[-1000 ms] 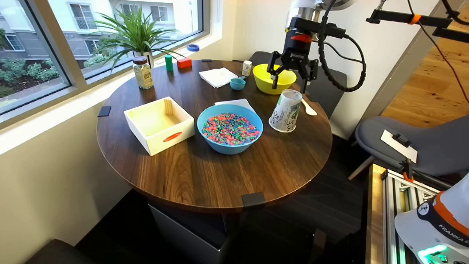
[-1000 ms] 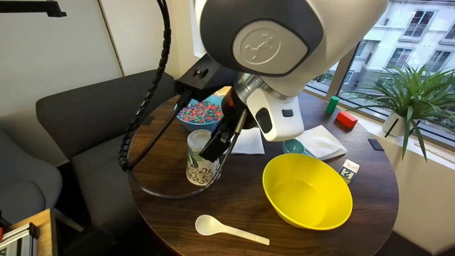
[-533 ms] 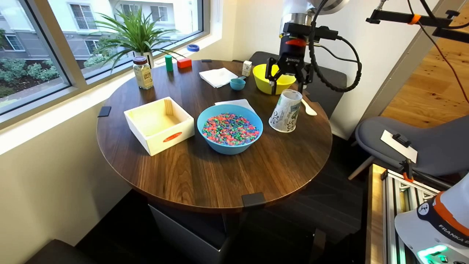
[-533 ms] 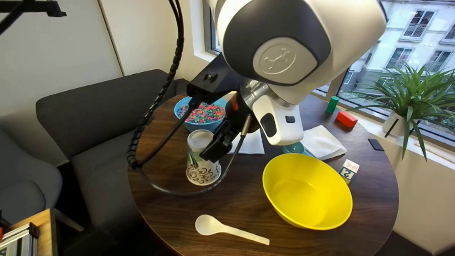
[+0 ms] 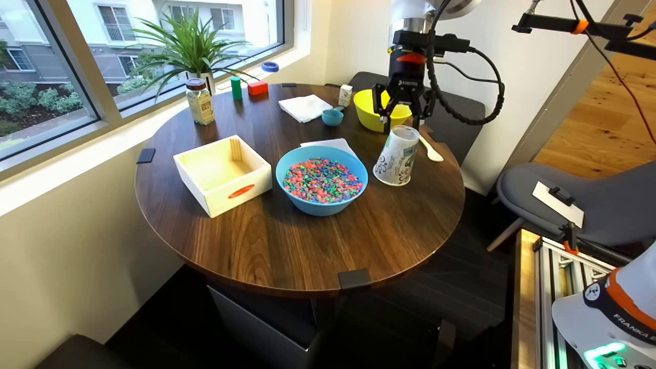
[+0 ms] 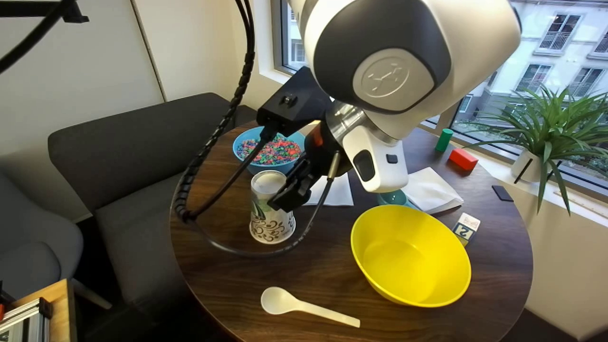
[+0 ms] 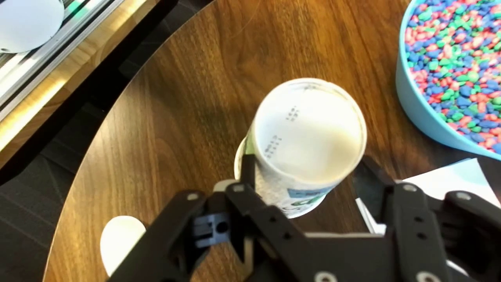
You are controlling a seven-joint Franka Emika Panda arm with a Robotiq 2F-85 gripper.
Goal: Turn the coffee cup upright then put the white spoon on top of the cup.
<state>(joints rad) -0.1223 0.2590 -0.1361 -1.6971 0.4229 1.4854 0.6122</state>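
Letters on the black gripper [image 5: 401, 124] spelled ROBOTIQ, and the white robot base [image 5: 584, 323] said FRANKA. The gripper was spread wide, with its tips on two sides of the coffee cup [image 5: 394, 159], which stood upside down on the round, streaky wood table [image 5: 302, 246], curly swirls on its side. A smooth white spoon [image 6: 313, 309] lay near it, and a toy block [image 6: 466, 228] showed a 2

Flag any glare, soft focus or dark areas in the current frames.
Wrist view: the gripper looks soft, out of focus; the cup shows a bright, pale bottom with marks too small to read; the table carries a sheen. In an exterior view: the window is bright, the floor nearly black, and the green light glares at lower right.
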